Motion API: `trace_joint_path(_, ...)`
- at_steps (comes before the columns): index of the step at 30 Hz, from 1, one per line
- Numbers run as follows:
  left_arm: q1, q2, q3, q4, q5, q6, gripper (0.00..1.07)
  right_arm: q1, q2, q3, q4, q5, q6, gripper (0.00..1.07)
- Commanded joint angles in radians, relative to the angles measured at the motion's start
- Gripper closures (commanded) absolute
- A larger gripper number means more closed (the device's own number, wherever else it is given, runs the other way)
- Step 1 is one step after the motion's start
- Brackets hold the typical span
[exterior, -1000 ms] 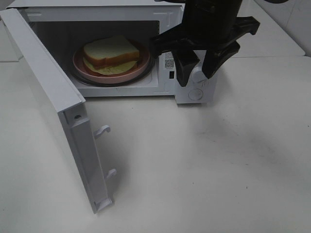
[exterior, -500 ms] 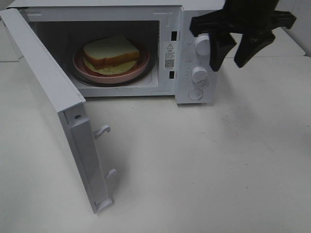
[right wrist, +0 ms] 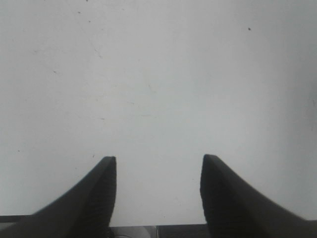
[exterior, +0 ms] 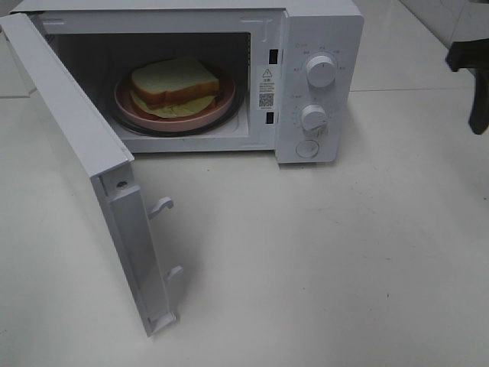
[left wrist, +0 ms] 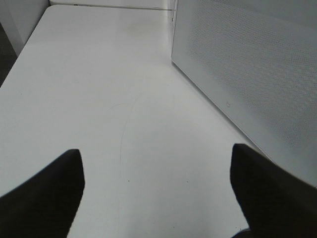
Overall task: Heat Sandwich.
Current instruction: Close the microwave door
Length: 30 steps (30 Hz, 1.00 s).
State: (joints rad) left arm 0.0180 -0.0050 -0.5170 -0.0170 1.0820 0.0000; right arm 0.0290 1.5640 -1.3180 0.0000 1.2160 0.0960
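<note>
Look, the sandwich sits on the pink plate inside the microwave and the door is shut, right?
No, the door is wide open, not shut; the exterior high view shows it. The sandwich does sit on the pink plate inside the microwave.

Sandwich (exterior: pixel 172 80) on pink plate (exterior: pixel 191 120) inside white microwave (exterior: pixel 336 38), door (exterior: pixel 69 130) open; right hand (exterior: pixel 475 76) near right edge

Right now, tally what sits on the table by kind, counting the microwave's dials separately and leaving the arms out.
Microwave: 1
Pink plate: 1
Sandwich: 1
Dials: 2
Total: 5
</note>
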Motion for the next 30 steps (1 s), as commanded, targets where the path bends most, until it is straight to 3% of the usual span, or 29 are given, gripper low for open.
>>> trace_joint_path(1, -0.005, -0.017, 0.002, -0.002, -0.013, 0.0, 0.3, -0.022, -0.156, 0.093, 0.012, 0.025, 0.0, 0.55)
trace_joint_path(5, -0.005, -0.017, 0.002, -0.002, -0.013, 0.0, 0.3, -0.022, -0.259, 0.158, 0.016, 0.025, 0.003, 0.55)
trace_joint_path(9, -0.005, -0.017, 0.002, -0.002, -0.013, 0.0, 0.3, -0.022, -0.495, 0.288, 0.012, 0.017, 0.003, 0.55)
trace_joint_path(14, -0.005, -0.017, 0.002, -0.002, -0.013, 0.0, 0.3, -0.022, -0.664, 0.395, 0.01, -0.019, 0.003, 0.55)
trace_joint_path(30, -0.005, -0.017, 0.002, -0.002, -0.013, 0.0, 0.3, -0.022, -1.12, 0.679, -0.011, -0.071, -0.027, 0.55)
